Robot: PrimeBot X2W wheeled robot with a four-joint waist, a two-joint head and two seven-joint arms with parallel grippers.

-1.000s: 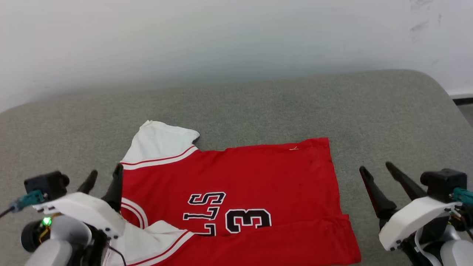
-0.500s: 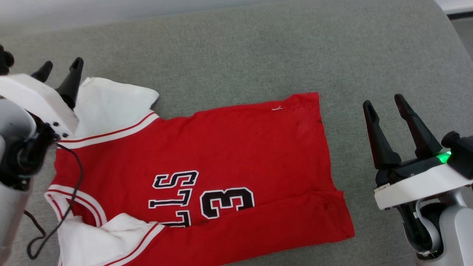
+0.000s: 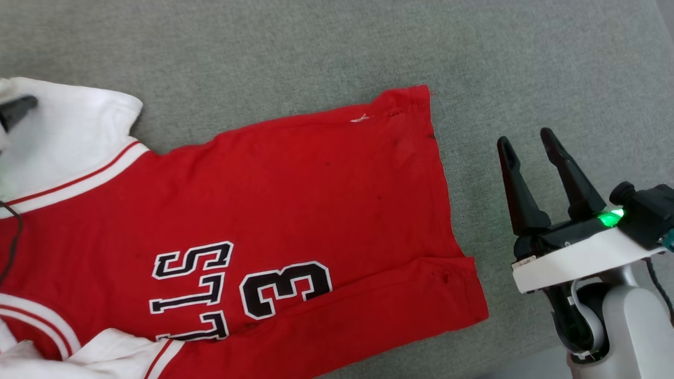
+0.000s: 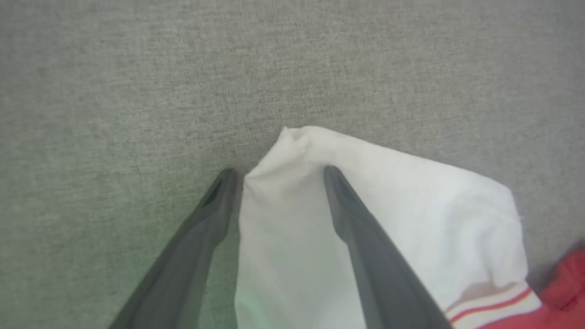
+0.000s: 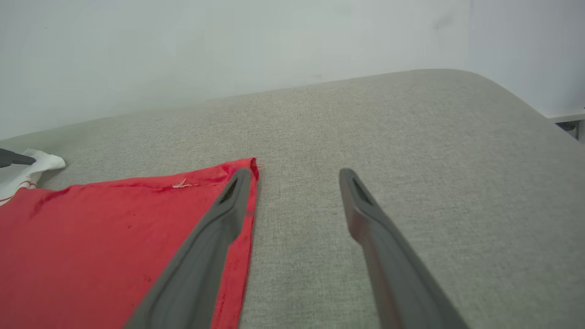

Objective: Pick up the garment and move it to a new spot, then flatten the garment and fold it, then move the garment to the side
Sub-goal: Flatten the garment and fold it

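- Left claw (image 4: pixel 279 172): spread, gripping nothing. It is at the garment's far-left white corner. One finger is on the bench (image 3: pixel 316 42) just beside the cloth edge and the other is over the white fabric, so the corner tip pokes out between them. Cannot tell whether the fingers press on the cloth.
- Garment (image 3: pixel 316 184): lies sideways on the bench, red side up, with letters and number (image 3: pixel 284 287) showing. The middle is mostly smooth. The white flap (image 3: pixel 68 137) at its far left is puckered, the near-left white part is bunched, and a band along the near edge is lapped over.
- Right claw (image 3: pixel 526 138): spread and empty, over bare bench just beside the garment's right edge and apart from it.
- Progress, as judged: the garment appears already set down in its spot. Flattening is under way but unfinished, since the left corners and near edge need pulling out. The fold and the move aside are not begun.
- Versus a second ago: the head camera has tipped down, so the wall is out of shot and the garment sits further left in the picture. That is a camera shift, not a cloth move.
- The left claw has gone from beside the garment's neckline trim to the far white corner. The right claw keeps its place off the right edge. The garment's lay looks unchanged.
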